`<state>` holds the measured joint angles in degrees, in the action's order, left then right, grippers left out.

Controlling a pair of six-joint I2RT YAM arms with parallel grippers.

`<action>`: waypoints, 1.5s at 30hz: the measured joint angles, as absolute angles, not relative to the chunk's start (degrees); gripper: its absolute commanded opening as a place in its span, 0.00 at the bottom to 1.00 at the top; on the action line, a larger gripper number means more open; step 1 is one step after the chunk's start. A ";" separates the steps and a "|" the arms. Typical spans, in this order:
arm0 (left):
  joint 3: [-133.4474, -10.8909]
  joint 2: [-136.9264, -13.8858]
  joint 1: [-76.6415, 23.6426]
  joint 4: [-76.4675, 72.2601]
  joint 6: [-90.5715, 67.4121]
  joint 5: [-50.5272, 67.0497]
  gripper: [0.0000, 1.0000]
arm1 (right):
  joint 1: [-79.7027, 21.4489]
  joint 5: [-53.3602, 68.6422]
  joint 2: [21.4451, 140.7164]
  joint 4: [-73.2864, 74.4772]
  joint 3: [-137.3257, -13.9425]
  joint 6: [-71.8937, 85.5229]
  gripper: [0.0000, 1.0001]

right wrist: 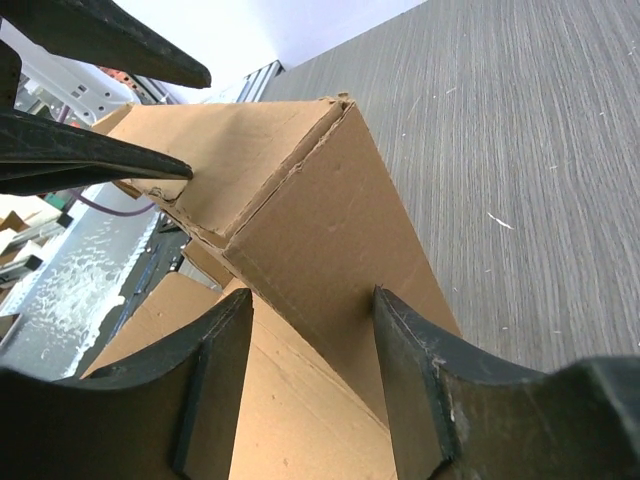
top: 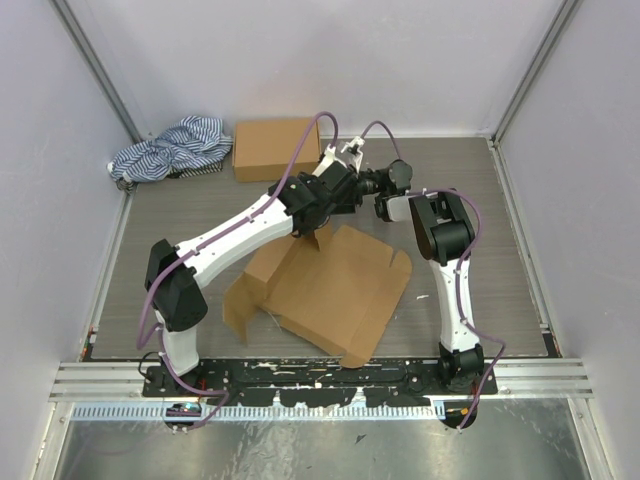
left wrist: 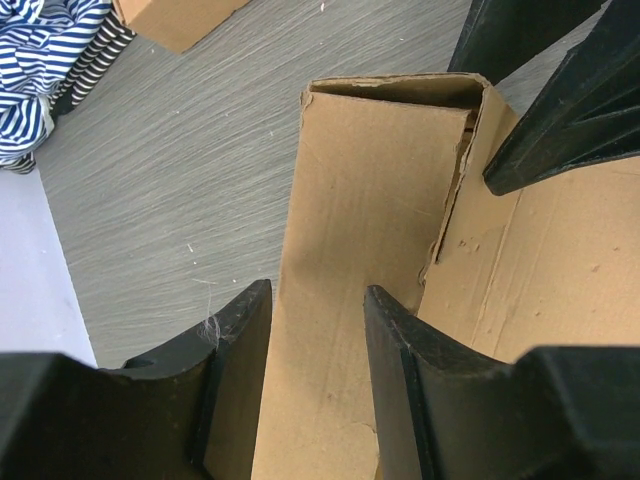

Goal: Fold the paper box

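The paper box [top: 340, 290] is a brown cardboard blank lying mostly flat in the middle of the table, with one side wall [left wrist: 370, 200] folded up along its left edge. My left gripper [left wrist: 318, 295] hangs over that raised wall [right wrist: 330, 230], jaws apart, and the wall's broad face shows between and beyond the fingers. My right gripper [right wrist: 313, 300] faces the wall's corner from the right, also open, the corner showing in the gap. Seen from the top camera, the left gripper [top: 325, 205] and the right gripper [top: 385, 205] meet above the box's far edge.
A closed brown carton [top: 275, 148] stands at the back of the table. To its left, a striped blue-and-white cloth [top: 170, 148] lies bunched in the back left corner. Light walls enclose the table on three sides, and a metal rail [top: 320, 378] runs along the near edge.
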<state>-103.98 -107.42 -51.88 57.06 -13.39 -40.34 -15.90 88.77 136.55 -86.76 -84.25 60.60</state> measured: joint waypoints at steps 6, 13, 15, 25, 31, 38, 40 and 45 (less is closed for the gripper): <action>-103.59 -107.42 -51.86 56.47 -13.39 -40.40 0.50 | -15.90 87.81 136.79 -86.83 -84.66 61.49 0.51; -103.37 -107.42 -51.86 56.03 -13.39 -40.60 0.50 | -15.90 86.43 137.29 -86.94 -84.66 61.47 0.45; -103.37 -107.42 -51.86 55.92 -13.39 -40.58 0.50 | -15.97 86.28 137.32 -86.94 -84.66 61.47 0.48; -102.69 -107.42 -51.79 55.64 -13.45 -40.58 0.50 | -17.32 86.65 137.32 -86.94 -84.66 61.19 0.56; -101.86 -107.42 -51.59 55.48 -13.58 -40.58 0.50 | -17.85 86.59 137.62 -86.96 -84.66 60.90 0.57; -101.86 -107.39 -51.24 55.48 -13.58 -40.56 0.50 | -18.04 86.15 138.28 -86.98 -84.66 59.92 0.47; -101.86 -107.39 -51.13 55.51 -13.56 -40.60 0.50 | -18.04 85.76 138.56 -87.00 -84.73 59.79 0.40; -101.86 -107.39 -50.87 55.44 -13.58 -40.36 0.50 | -18.17 85.03 139.20 -87.00 -84.95 59.64 0.22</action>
<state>-101.86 -107.39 -50.87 55.44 -13.58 -40.36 -18.17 85.03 139.20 -87.00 -84.95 59.64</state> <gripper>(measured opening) 0.501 0.296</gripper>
